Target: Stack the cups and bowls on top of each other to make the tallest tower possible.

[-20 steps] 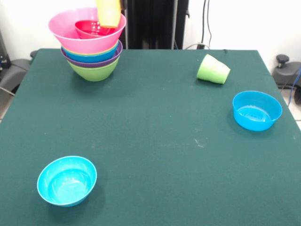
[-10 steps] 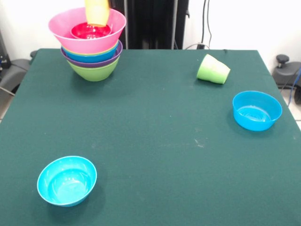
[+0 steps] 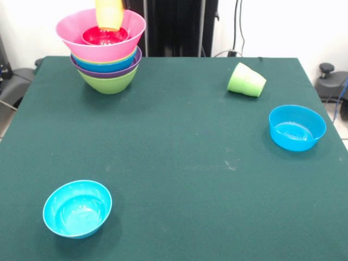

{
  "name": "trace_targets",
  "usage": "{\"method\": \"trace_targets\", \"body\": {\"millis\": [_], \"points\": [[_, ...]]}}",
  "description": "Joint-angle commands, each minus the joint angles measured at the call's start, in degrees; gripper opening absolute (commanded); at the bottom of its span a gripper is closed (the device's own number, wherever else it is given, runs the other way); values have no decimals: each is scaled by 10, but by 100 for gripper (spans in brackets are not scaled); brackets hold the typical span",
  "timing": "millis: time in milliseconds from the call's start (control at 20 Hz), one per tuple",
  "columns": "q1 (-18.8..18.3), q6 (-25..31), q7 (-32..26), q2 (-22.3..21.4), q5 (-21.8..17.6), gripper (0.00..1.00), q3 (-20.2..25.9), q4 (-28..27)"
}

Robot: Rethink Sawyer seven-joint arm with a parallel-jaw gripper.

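The tower (image 3: 107,65) stands at the table's far left: a lime green bowl (image 3: 109,81) at its base, purple, blue and green rims above, and the huge pink bowl (image 3: 81,46) on top with the small red bowl (image 3: 106,37) inside it. The yellow-orange cup (image 3: 109,13) hangs at the top edge, its lower end just over the red bowl; its upper part is cut off. The gripper is out of view above. The light green cup (image 3: 246,80) lies on its side at the far right.
A blue bowl (image 3: 297,128) stands upright near the right edge. A small cyan bowl (image 3: 77,209) stands at the near left. The green table (image 3: 179,152) lies open between them. The black pedestal (image 3: 174,27) rises behind the tower.
The yellow-orange cup has moved left, from over the pink bowl's right rim to over the red bowl. The red bowl has shifted slightly left; the other bowls and the light green cup have not moved.
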Motion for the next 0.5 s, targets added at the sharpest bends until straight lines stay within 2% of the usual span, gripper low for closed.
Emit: {"method": "trace_targets", "body": {"millis": [50,350,500], "points": [[23,-8,-34,34,-50,0,30,18],[24,-17,-19,4,-46,0,23,39],[21,-15,-26,6,-51,0,25,35]]}}
